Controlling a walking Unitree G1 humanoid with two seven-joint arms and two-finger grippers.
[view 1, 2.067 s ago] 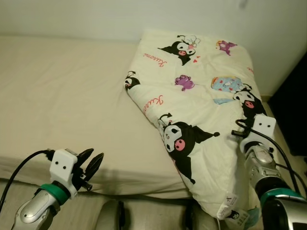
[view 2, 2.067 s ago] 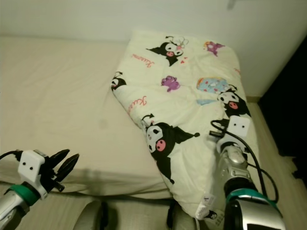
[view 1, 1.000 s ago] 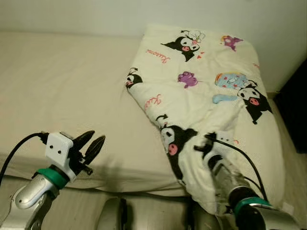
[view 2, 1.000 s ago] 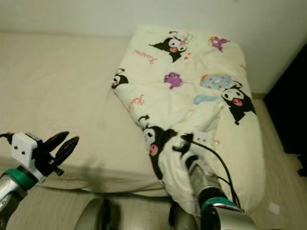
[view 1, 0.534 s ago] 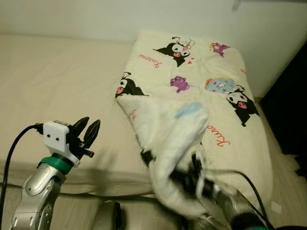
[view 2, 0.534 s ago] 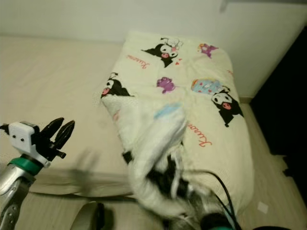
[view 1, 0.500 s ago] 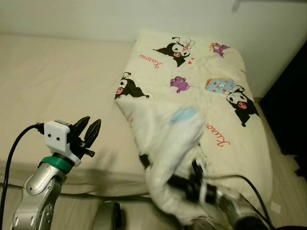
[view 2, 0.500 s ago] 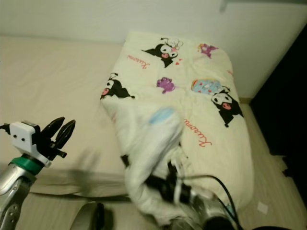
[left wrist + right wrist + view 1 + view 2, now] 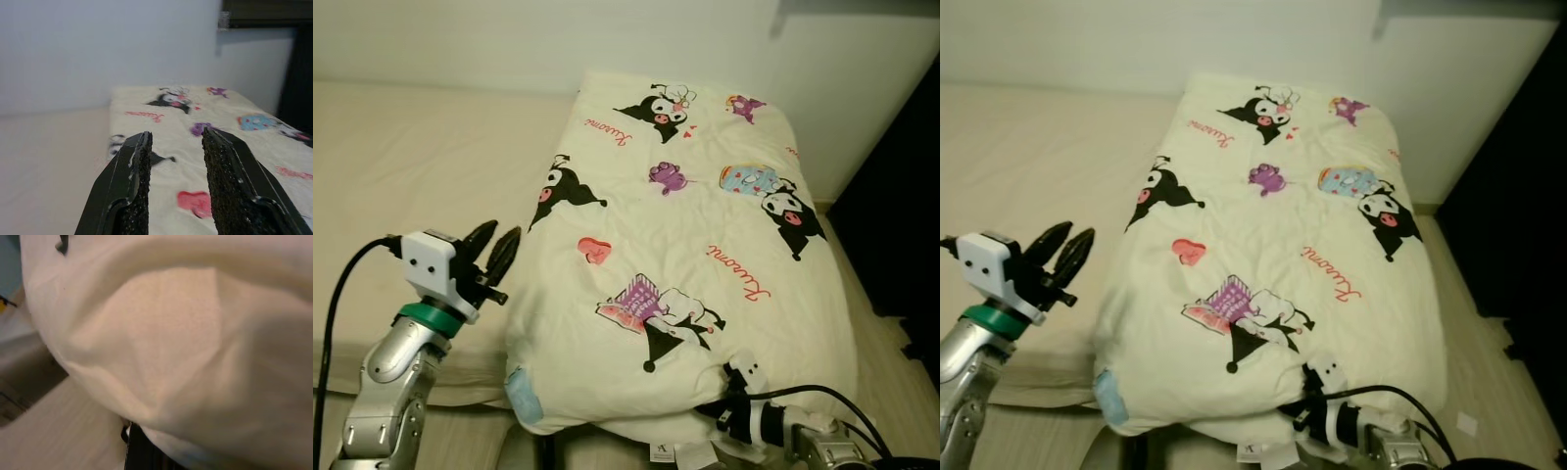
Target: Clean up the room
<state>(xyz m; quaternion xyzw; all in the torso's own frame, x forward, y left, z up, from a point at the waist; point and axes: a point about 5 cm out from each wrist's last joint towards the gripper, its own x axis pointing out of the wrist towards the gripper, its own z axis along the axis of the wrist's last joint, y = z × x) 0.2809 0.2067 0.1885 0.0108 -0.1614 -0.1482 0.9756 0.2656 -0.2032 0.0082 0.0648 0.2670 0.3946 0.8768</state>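
**Quilt spread on bed, right gripper buried at its near edge**

My right gripper is tucked under the near hem of the cartoon-print quilt. The fabric covers my fingers, so I cannot tell whether they are pinching it or parted. The right wrist view gives cream cloth folds and no clear fingertips.

My left gripper hovers just beside the quilt's left edge, fingers a narrow gap apart, holding nothing.

The quilt lies opened out over the right part of the mattress, reaching back to the wall. Its near edge droops over the bed front, one light blue corner hanging.

Risk, as I judge it: if I pull the right arm out while cloth is caught on the fingers or cable, the hem drags off and bunches again. The overhang could also slide to the floor under its own weight.
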